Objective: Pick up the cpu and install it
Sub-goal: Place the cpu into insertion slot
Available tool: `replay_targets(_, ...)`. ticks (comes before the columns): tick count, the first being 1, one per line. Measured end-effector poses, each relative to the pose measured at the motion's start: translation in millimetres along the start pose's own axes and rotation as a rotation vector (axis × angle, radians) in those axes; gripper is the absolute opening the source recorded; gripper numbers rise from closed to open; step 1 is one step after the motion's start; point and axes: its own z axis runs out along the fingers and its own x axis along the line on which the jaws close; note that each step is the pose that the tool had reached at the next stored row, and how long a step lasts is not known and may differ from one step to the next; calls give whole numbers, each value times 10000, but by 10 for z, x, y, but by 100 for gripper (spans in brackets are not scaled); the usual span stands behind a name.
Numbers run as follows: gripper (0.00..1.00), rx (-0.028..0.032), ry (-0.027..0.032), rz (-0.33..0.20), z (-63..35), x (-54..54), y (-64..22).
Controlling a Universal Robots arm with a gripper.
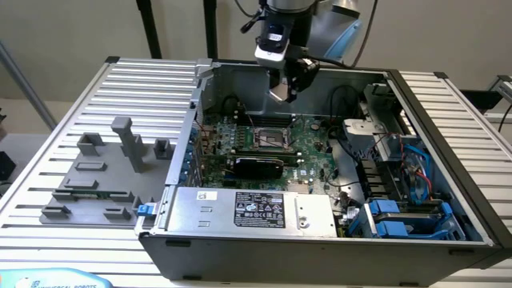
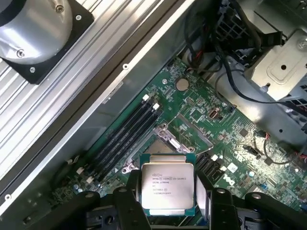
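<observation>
Gripper (image 2: 169, 192): jaws clamped on the cpu (image 2: 168, 181), one finger on each of two opposite edges. Metal lid faces the wrist camera and the printing is readable. The chip sits level in the grip, with no tilt I can make out.

From the exterior view the gripper (image 1: 284, 90) hangs inside the open computer case (image 1: 448, 150), above the socket (image 1: 272, 138) and clearly apart from it. The cpu (image 1: 279, 94) shows as a pale tab at the fingertips.

Socket (image 2: 165, 143): looks open and empty, metal frame exposed, nothing seated in it. In the wrist view the chip overlaps the socket's near edge, so it is over or just off one side of the socket. I can't tell which.

Around the socket: black memory slots (image 2: 127, 139) run just beside it, a coin cell (image 2: 182, 85) lies farther out on the motherboard (image 2: 240, 129), and a metal bracket (image 1: 248, 210) is beyond that. Grey fixture blocks (image 1: 104, 174) stand on the slatted table (image 1: 152, 90), well apart from the socket and outside the case.

Progress, as I judge it: pick-up done, chip carried into the case. Left to do: lining it up, setting it down into the socket and letting go.
</observation>
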Motion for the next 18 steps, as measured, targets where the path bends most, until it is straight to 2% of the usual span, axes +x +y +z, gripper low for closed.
replay_targets(12, 55, 11, -231, 2174, 53, 0, -6)
replay_targets(16, 55, 35, -294, 2870, 74, 0, -8)
replay_targets(18, 55, 56, -337, 3391, 91, 0, -10)
